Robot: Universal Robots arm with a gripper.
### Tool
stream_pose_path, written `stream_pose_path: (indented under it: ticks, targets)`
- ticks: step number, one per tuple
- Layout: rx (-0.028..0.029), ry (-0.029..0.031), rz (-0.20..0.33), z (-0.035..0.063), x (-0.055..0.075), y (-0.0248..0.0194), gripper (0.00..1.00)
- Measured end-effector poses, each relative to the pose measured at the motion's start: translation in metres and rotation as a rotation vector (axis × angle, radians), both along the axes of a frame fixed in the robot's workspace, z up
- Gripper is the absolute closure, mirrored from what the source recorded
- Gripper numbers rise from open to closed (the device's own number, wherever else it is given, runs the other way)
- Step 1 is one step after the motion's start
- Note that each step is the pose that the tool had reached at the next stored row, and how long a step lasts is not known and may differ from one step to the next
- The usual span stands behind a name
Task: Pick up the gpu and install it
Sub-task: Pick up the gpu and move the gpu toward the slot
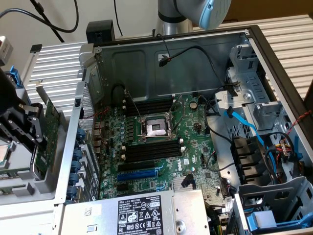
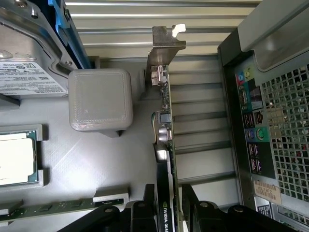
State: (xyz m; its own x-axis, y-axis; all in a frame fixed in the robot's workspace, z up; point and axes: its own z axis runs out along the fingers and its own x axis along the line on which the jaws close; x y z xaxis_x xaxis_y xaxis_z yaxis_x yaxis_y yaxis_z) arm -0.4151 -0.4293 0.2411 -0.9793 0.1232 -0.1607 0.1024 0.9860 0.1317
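Ribbed grey metal sheeting (image 1: 58,63) forms the work surface, carrying an open grey steel computer case (image 1: 146,63) with a large green motherboard (image 1: 161,147) on its floor. Outside the case, at the exterior view's left, the black two-finger gripper (image 1: 36,139) is clenched on the gpu (image 1: 53,122), a flat card with a green circuit board face and a black plastic shroud face. The wrist view shows the gripper (image 2: 166,205) with its fingers (image 2: 147,210) pressed against opposite faces of the gpu (image 2: 164,125). The card stands on edge beside the case's perforated rear panel (image 2: 285,135), silver end bracket (image 2: 166,43) farthest from the gripper. A grey plastic fixture tray (image 2: 96,159) with a square grey block (image 2: 100,99) lies just beside the card.
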Motion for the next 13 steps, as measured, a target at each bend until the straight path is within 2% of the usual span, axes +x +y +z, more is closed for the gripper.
stream_pose_path:
  ticks: [6,8,9,13]
  targets:
    - [0.0001,-0.0001,0.0,0.0,0.0,0.0,0.64]
    - [0.0,0.0003,0.0,0.0,0.0,0.0,0.65]
    - [0.0,0.0003,0.0,0.0001,0.0,0.0,0.72]
    - [0.0,0.0,0.0,0.0,0.0,0.0,0.73]
